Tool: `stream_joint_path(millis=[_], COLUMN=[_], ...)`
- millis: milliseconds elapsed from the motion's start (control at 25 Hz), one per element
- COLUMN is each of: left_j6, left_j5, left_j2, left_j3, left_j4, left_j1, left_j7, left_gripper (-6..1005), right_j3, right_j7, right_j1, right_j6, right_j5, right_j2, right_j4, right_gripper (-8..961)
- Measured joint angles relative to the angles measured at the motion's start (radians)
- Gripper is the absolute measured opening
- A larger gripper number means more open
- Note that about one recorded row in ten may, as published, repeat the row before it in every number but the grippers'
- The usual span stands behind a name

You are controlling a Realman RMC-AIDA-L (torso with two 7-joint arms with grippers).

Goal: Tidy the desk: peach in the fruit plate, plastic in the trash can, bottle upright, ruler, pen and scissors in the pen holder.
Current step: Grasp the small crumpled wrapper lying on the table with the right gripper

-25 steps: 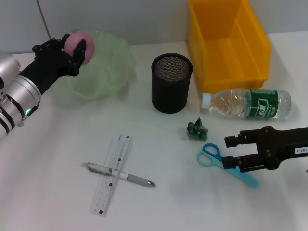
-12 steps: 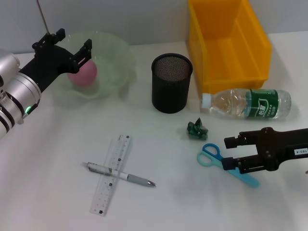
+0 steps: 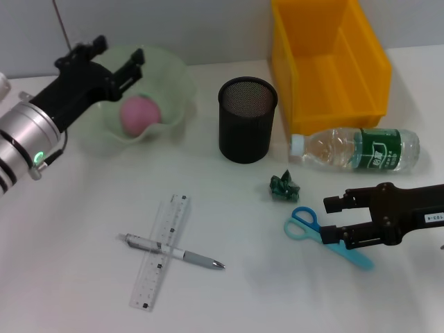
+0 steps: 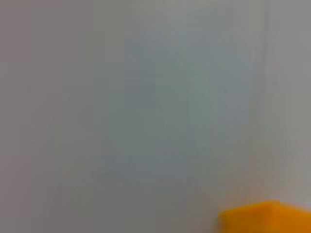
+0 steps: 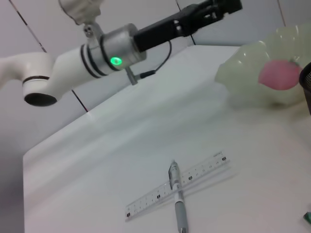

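The pink peach (image 3: 140,114) lies in the pale green fruit plate (image 3: 170,87) at the back left; it also shows in the right wrist view (image 5: 279,75). My left gripper (image 3: 114,59) is open and empty just above the plate's far left rim. My right gripper (image 3: 331,218) is open, low over the blue scissors (image 3: 326,236) at the front right. A clear ruler (image 3: 161,250) lies under a silver pen (image 3: 172,252) at the front. Green crumpled plastic (image 3: 284,184) lies mid-table. The bottle (image 3: 357,148) lies on its side. The black mesh pen holder (image 3: 248,119) stands in the middle.
A yellow bin (image 3: 326,59) stands at the back right, behind the bottle. The left wrist view shows only a blurred grey wall and a corner of the yellow bin (image 4: 265,218).
My left gripper has opened and let go of the peach, which now rests in the fruit plate. The gripper has risen slightly. The right arm has not moved.
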Motion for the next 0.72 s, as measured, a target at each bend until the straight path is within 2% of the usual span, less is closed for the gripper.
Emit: stream_joint_path(millis=[80, 240, 280, 320, 360, 440, 480, 600, 720], left_j6=[0.048, 0.148, 0.190, 0.282, 0.282, 0.367, 0.367, 0.476, 0.549], left_j5=[0.107, 0.282, 0.332, 0.419, 0.419, 0.522, 0.522, 0.731, 0.827], left_j2=[0.020, 0.056, 0.070, 0.098, 0.098, 0.119, 0.119, 0.123, 0.119], left_j3=[0.046, 0.046, 0.041, 0.030, 0.030, 0.004, 0.004, -0.078, -0.093], left_j4=[0.121, 0.262, 0.287, 0.308, 0.308, 0.313, 0.313, 0.316, 0.318], left_j1=[0.066, 0.137, 0.149, 0.157, 0.157, 0.154, 0.154, 0.145, 0.136], left_j7=[-0.155, -0.369, -0.426, -0.503, -0.503, -0.559, -0.559, -0.642, -0.673], left_gripper=[735, 734, 734, 733, 733, 733, 732, 732, 731], right_j3=[0.000, 0.001, 0.002, 0.004, 0.004, 0.005, 0.005, 0.002, 0.000], right_j7=[0.000, 0.000, 0.000, 0.000, 0.000, 0.000, 0.000, 0.000, 0.000], right_j1=[0.000, 0.002, 0.002, 0.002, 0.002, 0.002, 0.002, 0.005, 0.007], right_j6=[0.000, 0.000, 0.001, 0.001, 0.001, 0.001, 0.001, 0.000, -0.002], right_j5=[0.000, 0.000, 0.000, 0.000, 0.000, 0.000, 0.000, 0.000, 0.000], right_j2=[-0.001, -0.002, -0.003, -0.004, -0.004, -0.005, -0.005, -0.005, -0.005], right_j4=[0.000, 0.000, 0.000, -0.001, -0.001, -0.003, -0.004, -0.010, -0.012], right_gripper=[763, 763, 763, 763, 763, 763, 763, 763, 763])
